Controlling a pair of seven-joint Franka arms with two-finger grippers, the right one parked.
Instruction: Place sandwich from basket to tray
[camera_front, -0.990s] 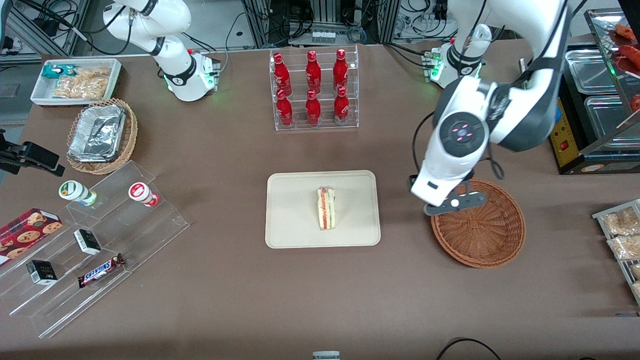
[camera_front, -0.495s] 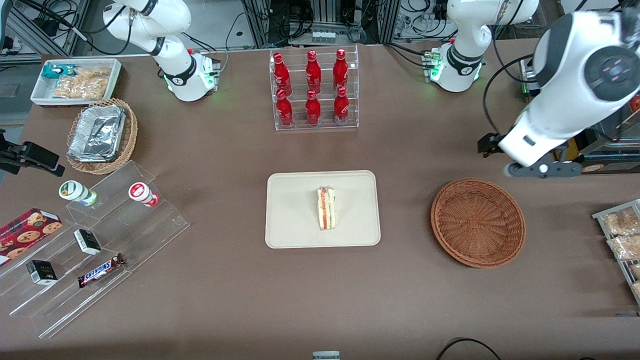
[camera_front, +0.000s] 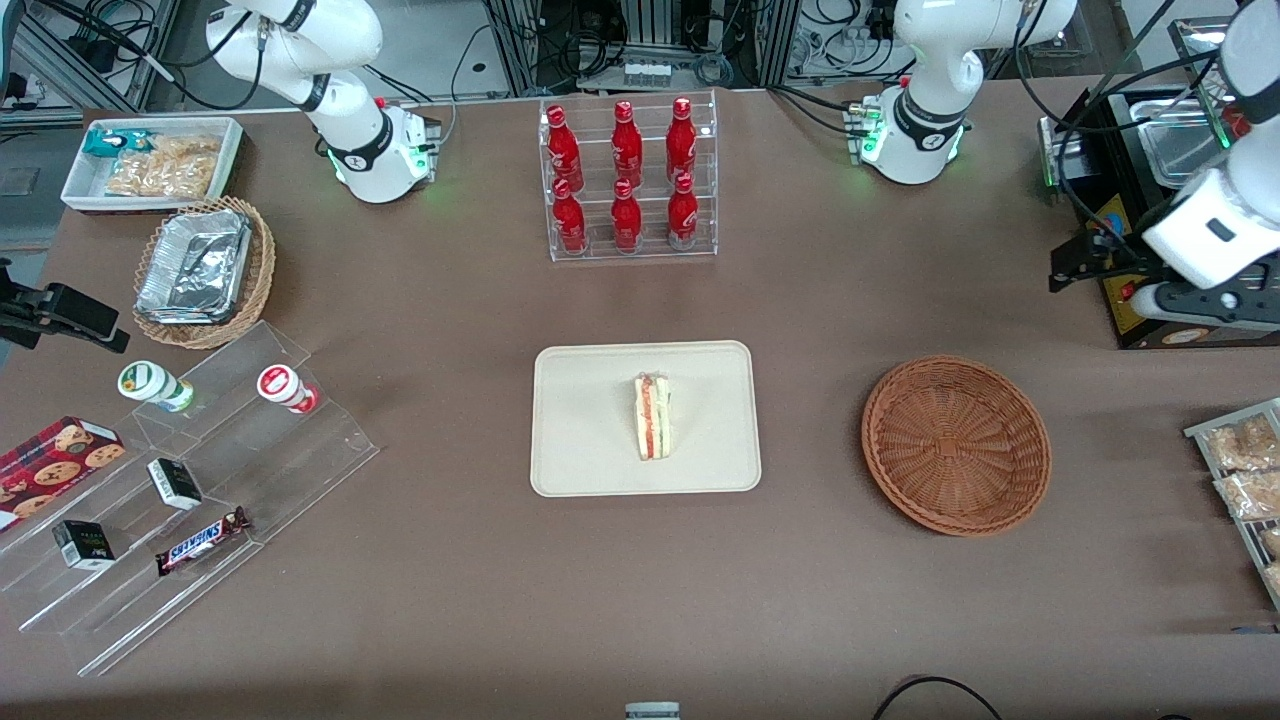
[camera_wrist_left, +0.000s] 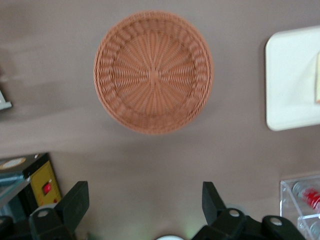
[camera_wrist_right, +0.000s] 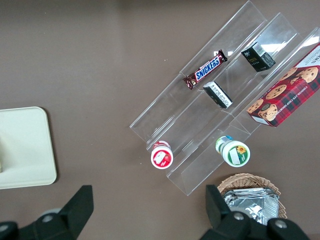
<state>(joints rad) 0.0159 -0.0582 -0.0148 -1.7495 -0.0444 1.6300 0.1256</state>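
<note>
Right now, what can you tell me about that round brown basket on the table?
The basket is a round, shallow bowl of reddish-brown woven wicker, with spokes fanning out from its middle to a thicker braided rim. It sits upright on the brown table, and nothing lies in it. It is beside the tray that holds the sandwich, toward the working arm's end, apart from it. Nothing touches it but the table. The gripper hangs high above, jaws open and holding nothing.

Woven wicker basket (camera_front: 956, 445), matt cream tray (camera_front: 590, 420), and open black plastic tool (camera_wrist_left: 145, 200) high above the table.
</note>
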